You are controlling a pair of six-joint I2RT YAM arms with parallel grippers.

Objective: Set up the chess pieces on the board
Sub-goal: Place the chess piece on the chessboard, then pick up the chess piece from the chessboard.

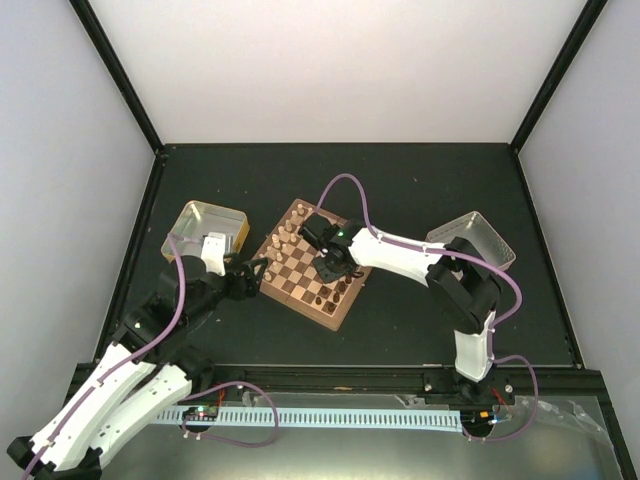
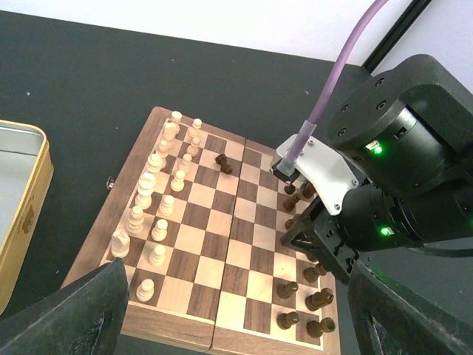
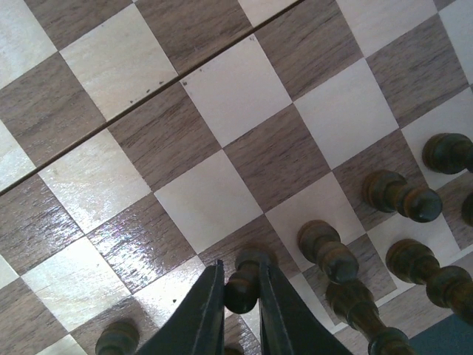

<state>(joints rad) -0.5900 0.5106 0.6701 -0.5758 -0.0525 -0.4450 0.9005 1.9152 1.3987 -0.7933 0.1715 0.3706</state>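
Note:
The board lies tilted at the table's middle. Cream chess pieces stand in two rows along its left side in the left wrist view, and dark chess pieces stand along its right side. One dark piece lies toppled near the far middle. My right gripper reaches down among the dark rows, its fingers opening around the head of a dark pawn that stands on a dark square. My left gripper hovers at the board's near edge, open wide, nothing between its fingers.
A shallow metal tin sits left of the board and another to the right. Other dark pieces stand close beside the right fingers. The right arm's wrist hangs over the board's right side.

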